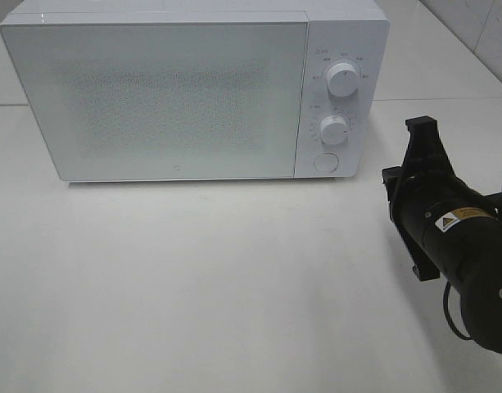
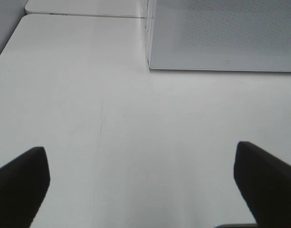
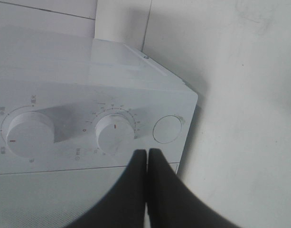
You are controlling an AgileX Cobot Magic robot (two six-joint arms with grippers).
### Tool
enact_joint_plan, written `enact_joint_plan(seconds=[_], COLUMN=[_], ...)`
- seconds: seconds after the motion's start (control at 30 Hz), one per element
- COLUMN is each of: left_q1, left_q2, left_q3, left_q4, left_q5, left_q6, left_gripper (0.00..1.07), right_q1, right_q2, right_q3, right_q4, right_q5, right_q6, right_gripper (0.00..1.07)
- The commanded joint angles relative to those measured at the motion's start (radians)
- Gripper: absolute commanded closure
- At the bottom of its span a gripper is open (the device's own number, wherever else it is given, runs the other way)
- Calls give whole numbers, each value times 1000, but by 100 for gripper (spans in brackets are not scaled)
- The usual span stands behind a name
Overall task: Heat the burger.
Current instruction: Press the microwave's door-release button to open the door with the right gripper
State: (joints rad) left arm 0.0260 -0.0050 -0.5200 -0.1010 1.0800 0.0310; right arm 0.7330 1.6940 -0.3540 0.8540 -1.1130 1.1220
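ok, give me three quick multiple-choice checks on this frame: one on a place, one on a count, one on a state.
1. In the high view, where is the right gripper relative to the microwave?
A) over its top
B) off its control-panel end, to the right
C) at its far left end

2. How many dials does the control panel carry?
A) one
B) two
C) four

3. How do the right gripper's jaws stand?
A) wide open
B) clamped on a cup
C) shut, with nothing between them

Key: 1 B, the arm stands right of the panel in the high view. 2 B, an upper dial and a lower dial sit above a round button. 3 C, the two fingers meet in the right wrist view.
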Motion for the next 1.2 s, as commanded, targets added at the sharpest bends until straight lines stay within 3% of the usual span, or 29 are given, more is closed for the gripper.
enact_joint_plan(seconds=[0.03, 0.5, 0.87, 1.2], left_q1=[3, 3, 3, 3], left_q2=[-5, -5, -5, -5], left_q3=[4, 4, 4, 4], left_q4=[-6, -5, -4, -4], left_q5=[-12, -12, -12, -12], left_q6=[1, 1, 1, 1], left_gripper=[8, 8, 8, 8], right_q1=[6, 3, -77, -112], right_q2=[21, 163, 278, 343], right_q3=[-22, -181, -350, -428], right_q4=[4, 6, -24, -36], right_q5=[18, 90, 170, 175], right_q6=[23, 101, 147, 157], right_gripper=[107, 107, 107, 107])
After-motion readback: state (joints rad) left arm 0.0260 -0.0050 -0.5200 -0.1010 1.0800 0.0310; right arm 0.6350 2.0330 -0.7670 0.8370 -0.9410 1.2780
